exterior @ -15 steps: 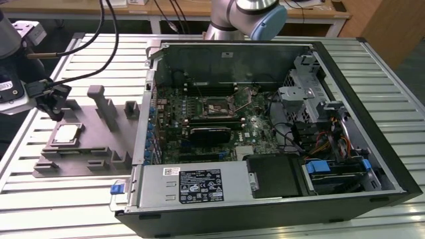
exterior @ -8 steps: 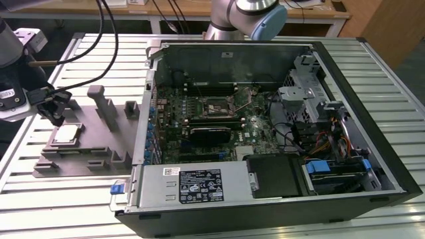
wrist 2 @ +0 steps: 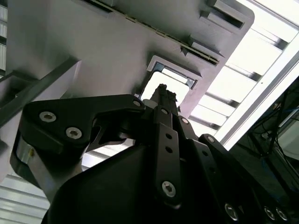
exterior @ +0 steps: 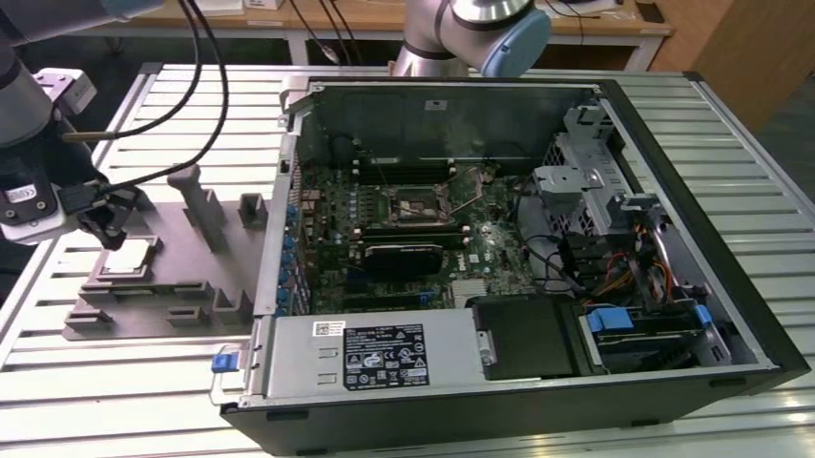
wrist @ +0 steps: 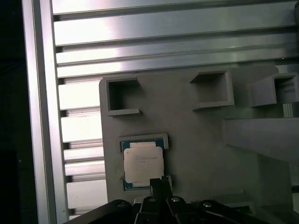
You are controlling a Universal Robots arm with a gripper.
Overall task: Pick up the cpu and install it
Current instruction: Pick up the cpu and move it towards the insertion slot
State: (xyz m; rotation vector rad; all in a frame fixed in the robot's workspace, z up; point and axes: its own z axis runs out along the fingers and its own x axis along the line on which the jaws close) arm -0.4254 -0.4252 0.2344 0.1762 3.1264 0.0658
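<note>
At the far left of the exterior view, the gripper (exterior: 109,229) hangs just above the cpu (exterior: 129,257). It is pressed together, with nothing in it. The cpu lies flat, silver face up, in a shallow square pocket near the left end of the grey fixture tray (exterior: 191,298), and it is not yet lifted. In the first wrist view the gripper (wrist: 159,181) shows at the lower centre, its tip right at one edge of the cpu (wrist: 143,162) rather than over its middle.

That offset looks like the main risk. A grip taken at the edge could tip the chip and wedge it against the pocket wall, or leave a hold too thin to last. To the right on the tray stand upright posts (exterior: 204,205) that the wrist could clip.

Further right, well apart, the open computer case (exterior: 662,153) holds the black-framed socket (exterior: 418,204). A crooked grasp would likely seat the cpu askew there.
</note>
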